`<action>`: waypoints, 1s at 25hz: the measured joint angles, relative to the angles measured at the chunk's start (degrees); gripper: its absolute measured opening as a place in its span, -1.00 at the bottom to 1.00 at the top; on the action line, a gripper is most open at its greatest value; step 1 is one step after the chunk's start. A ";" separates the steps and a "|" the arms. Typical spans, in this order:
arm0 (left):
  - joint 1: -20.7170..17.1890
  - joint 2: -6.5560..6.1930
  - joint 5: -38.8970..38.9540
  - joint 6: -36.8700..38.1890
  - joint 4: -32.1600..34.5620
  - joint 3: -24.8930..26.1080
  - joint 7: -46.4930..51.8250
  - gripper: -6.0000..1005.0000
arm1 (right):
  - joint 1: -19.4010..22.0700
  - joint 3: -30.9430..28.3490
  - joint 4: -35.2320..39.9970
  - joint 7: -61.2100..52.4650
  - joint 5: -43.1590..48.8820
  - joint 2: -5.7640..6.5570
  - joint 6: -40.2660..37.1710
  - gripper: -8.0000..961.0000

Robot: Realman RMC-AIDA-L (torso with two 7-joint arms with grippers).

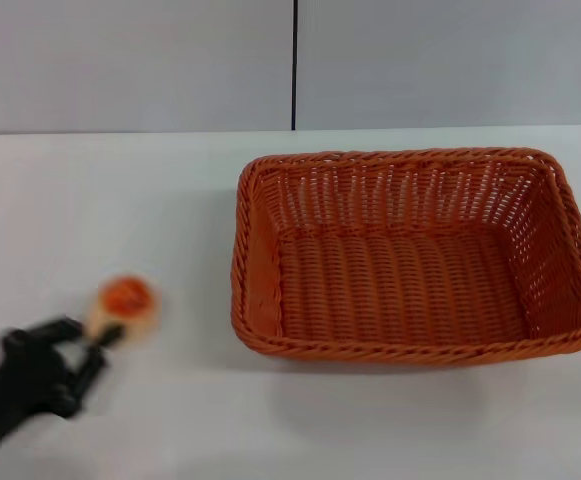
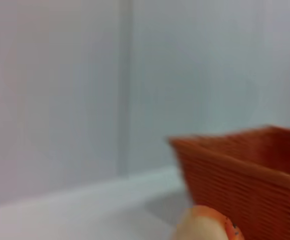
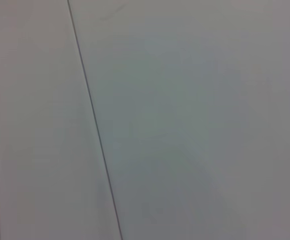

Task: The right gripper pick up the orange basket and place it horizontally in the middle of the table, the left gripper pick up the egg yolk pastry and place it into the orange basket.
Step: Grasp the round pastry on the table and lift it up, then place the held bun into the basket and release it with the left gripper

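The orange basket (image 1: pixel 415 255) lies lengthwise on the white table (image 1: pixel 100 200), right of centre, and it holds nothing. Its near corner also shows in the left wrist view as the orange basket (image 2: pixel 244 180). Low at the left, my black left gripper (image 1: pixel 95 332) is shut on the egg yolk pastry (image 1: pixel 122 305), whose orange yolk patch faces up. The pastry sits well left of the basket. In the left wrist view the egg yolk pastry (image 2: pixel 204 226) shows close up, in front of the basket's wall. My right gripper is out of view.
A grey wall with a dark vertical seam (image 1: pixel 294 65) stands behind the table. The right wrist view shows only a pale panel with a thin seam (image 3: pixel 92 125). Bare tabletop lies between the pastry and the basket.
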State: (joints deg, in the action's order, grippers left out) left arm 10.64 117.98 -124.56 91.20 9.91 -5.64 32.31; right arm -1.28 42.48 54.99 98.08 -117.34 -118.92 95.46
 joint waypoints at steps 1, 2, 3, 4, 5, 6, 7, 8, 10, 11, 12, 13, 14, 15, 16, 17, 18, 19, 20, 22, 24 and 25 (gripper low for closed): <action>-0.64 0.01 -0.01 1.41 1.38 2.63 -0.16 -0.49 | 0.01 -0.05 -0.04 0.01 -0.01 0.00 0.16 -0.05; -1.11 0.04 -0.01 2.92 2.93 5.83 -0.46 -0.54 | 0.01 -0.05 -0.04 0.01 -0.01 0.00 0.16 -0.05; -1.31 0.06 -0.01 3.88 3.75 7.69 -0.68 -0.58 | 0.00 -0.05 -0.04 0.00 -0.01 0.00 0.22 -0.05; -1.36 0.06 0.00 4.53 4.14 9.82 -0.79 -0.60 | -0.03 -0.04 -0.05 0.01 -0.01 0.00 0.29 -0.05; -1.35 0.04 0.02 5.12 4.33 11.43 -0.83 -0.61 | -0.10 -0.05 -0.06 0.00 -0.01 0.00 0.30 -0.05; -0.83 0.01 -0.06 6.95 4.36 12.94 -0.74 -0.62 | -0.28 0.03 -0.06 0.01 -0.01 0.00 0.34 -0.05; -0.83 0.01 -0.06 6.95 4.36 12.94 -0.74 -0.63 | -0.28 0.03 -0.06 0.01 -0.01 0.00 0.34 -0.05; -0.35 0.01 -0.15 8.21 4.36 12.72 -0.57 -0.65 | -0.42 0.14 -0.06 0.01 -0.01 0.00 0.35 -0.05; 0.72 0.04 -0.50 11.24 4.11 10.57 -0.14 -0.67 | -0.70 0.36 -0.06 0.01 -0.01 0.00 0.38 -0.05; 1.90 0.15 -0.56 13.67 3.43 7.84 -0.03 -0.67 | -0.89 0.54 -0.06 0.01 -0.01 0.00 0.40 -0.05; 1.90 0.15 -0.56 13.67 3.43 7.84 -0.03 -0.68 | -0.89 0.54 -0.06 0.01 -0.01 0.00 0.40 -0.05; 2.63 0.27 -0.59 14.77 2.75 6.22 -0.02 -0.69 | -0.97 0.65 -0.06 0.01 -0.01 -0.01 0.43 -0.05; 3.33 0.30 -0.58 15.61 1.67 5.08 -0.02 -0.70 | -1.02 0.72 -0.10 0.00 0.00 -0.02 0.43 -0.05; 3.96 0.32 -0.59 16.19 0.64 4.20 -0.07 -0.71 | -1.14 0.81 -0.31 0.01 0.06 -0.05 0.44 -0.05; 5.55 0.32 -0.60 16.86 -1.73 1.90 -0.32 -0.72 | -1.46 0.84 -1.08 0.01 0.18 -0.03 0.57 -0.05; 5.55 0.32 -0.60 16.86 -1.73 1.90 -0.32 -0.73 | -1.46 0.84 -1.08 0.01 0.18 -0.03 0.57 -0.05; 6.75 0.38 -0.58 17.00 -2.95 0.15 -0.47 -0.73 | -1.66 0.83 -1.56 0.00 0.20 0.00 0.81 -0.05; 8.46 0.46 -0.60 16.91 -4.19 -2.61 -0.55 -0.74 | -1.87 0.85 -2.00 0.01 0.25 0.01 1.02 -0.05; 9.57 0.51 -0.61 16.53 -5.12 -3.96 -0.56 -0.75 | -2.11 0.85 -2.47 0.01 0.33 0.04 1.28 -0.05; 11.78 0.62 -0.61 15.40 -7.18 -5.68 -0.80 -0.78 | -2.38 0.85 -3.02 0.01 0.59 0.08 1.64 -0.05; 13.88 0.69 -0.60 13.50 -9.63 -6.15 -1.91 -0.81 | -2.42 0.85 -3.22 0.00 0.81 0.12 1.82 -0.05; 14.90 0.72 -0.60 11.86 -10.84 -6.18 -2.90 -0.82 | -2.41 0.84 -3.26 0.00 0.91 0.13 1.86 -0.05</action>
State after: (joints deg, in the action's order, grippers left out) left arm 25.55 118.70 -125.16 103.06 -0.94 -11.82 29.41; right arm -3.68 43.32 51.73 98.09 -116.43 -118.79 97.33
